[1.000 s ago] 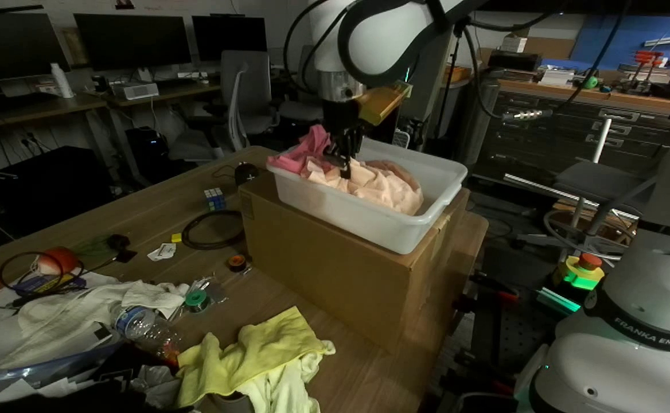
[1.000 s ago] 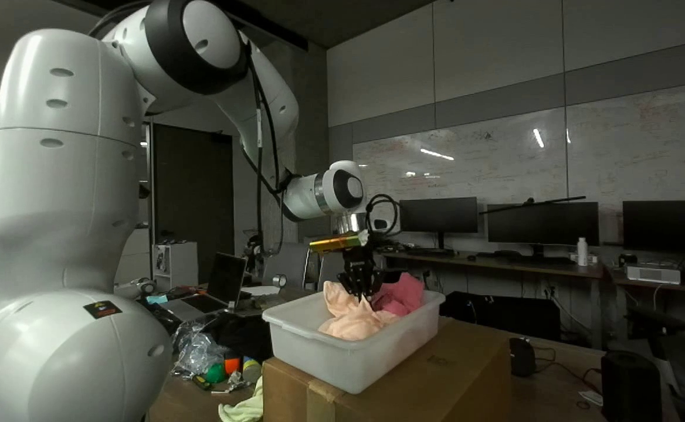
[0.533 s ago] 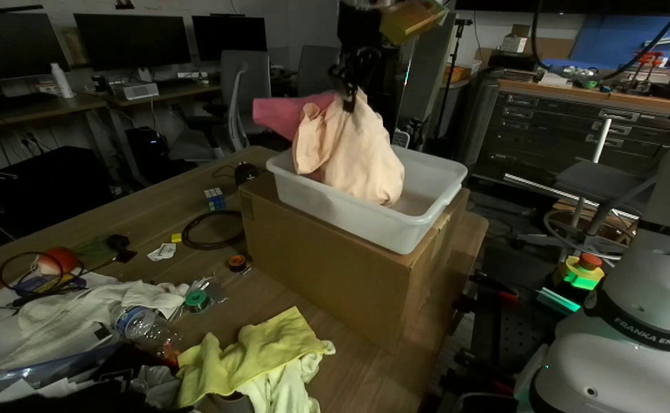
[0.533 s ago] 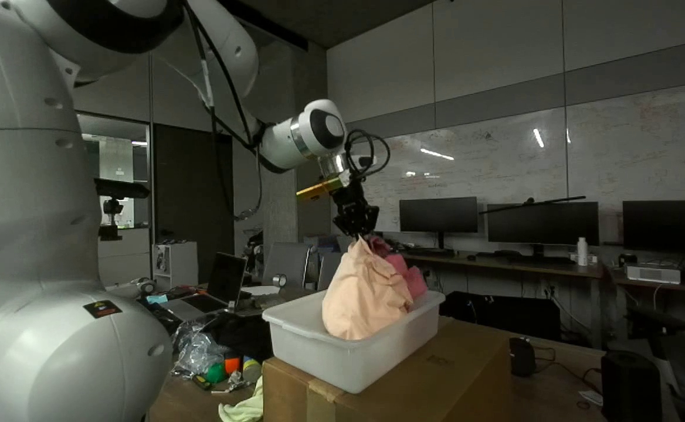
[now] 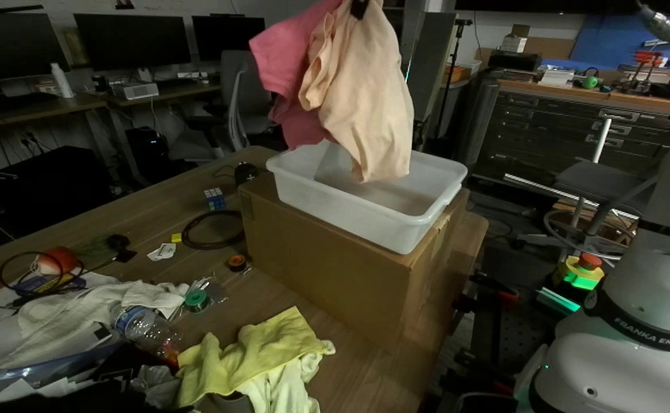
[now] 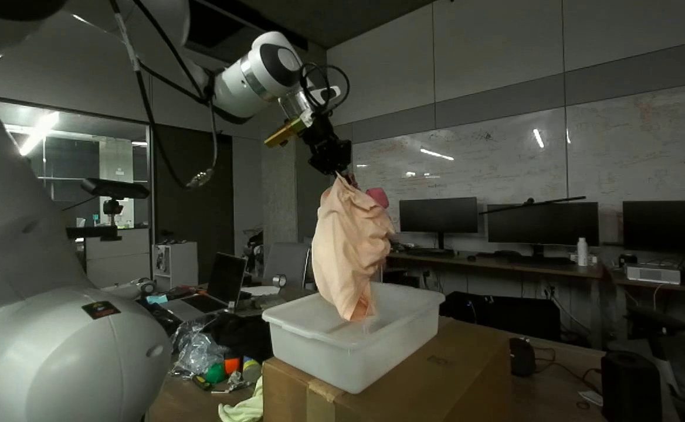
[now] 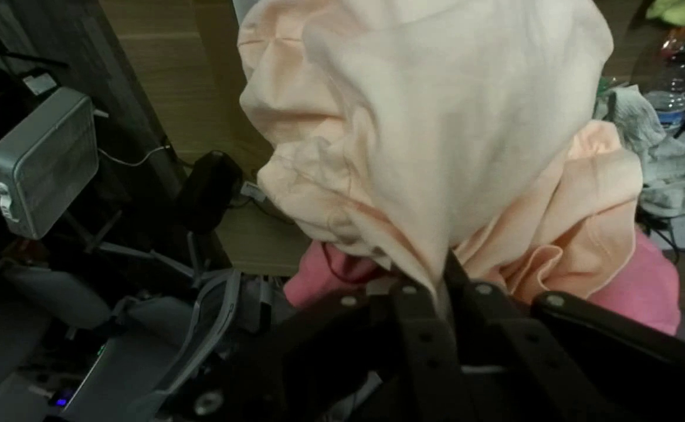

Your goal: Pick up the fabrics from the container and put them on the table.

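Note:
My gripper (image 7: pixel 445 281) is shut on the bunched top of the peach fabric (image 7: pixel 430 117). In an exterior view the gripper (image 6: pixel 338 170) is above the white container (image 6: pixel 351 363), and the peach fabric (image 6: pixel 348 246) hangs from it. The pink fabric (image 5: pixel 289 69) hangs beside the peach fabric (image 5: pixel 369 97), lifted along with it. In that view most of the gripper is out of the frame, above the top edge. The lower tip of the peach fabric hangs over the container (image 5: pixel 341 206). I cannot tell whether it touches the container.
The container stands on a cardboard box (image 5: pixel 329 269) on the wooden table (image 5: pixel 363 384). A yellow cloth (image 5: pixel 254 344), a white cloth (image 5: pixel 94 310), a plastic bottle (image 5: pixel 140 327), a black cable coil (image 5: pixel 211 229) and a cube puzzle (image 5: pixel 214 198) lie on the table.
The gripper has risen almost straight up out of the container, carrying up the peach and pink fabrics. The container and box have not moved.

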`<act>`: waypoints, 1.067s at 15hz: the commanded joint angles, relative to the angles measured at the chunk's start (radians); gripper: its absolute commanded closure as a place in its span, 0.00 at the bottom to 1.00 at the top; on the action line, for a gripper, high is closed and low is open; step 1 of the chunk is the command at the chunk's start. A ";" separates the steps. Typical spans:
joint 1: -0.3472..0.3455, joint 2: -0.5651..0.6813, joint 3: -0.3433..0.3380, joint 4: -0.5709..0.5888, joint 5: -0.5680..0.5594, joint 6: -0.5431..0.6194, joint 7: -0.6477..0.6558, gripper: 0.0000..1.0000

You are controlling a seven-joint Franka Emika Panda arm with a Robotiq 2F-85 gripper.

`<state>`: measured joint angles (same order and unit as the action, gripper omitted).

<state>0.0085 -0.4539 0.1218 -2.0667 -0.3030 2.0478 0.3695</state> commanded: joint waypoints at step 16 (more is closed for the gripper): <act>0.234 0.251 0.127 0.206 0.369 0.096 -0.304 0.97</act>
<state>0.2002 -0.2783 0.2645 -1.9352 -0.0360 2.1255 0.1761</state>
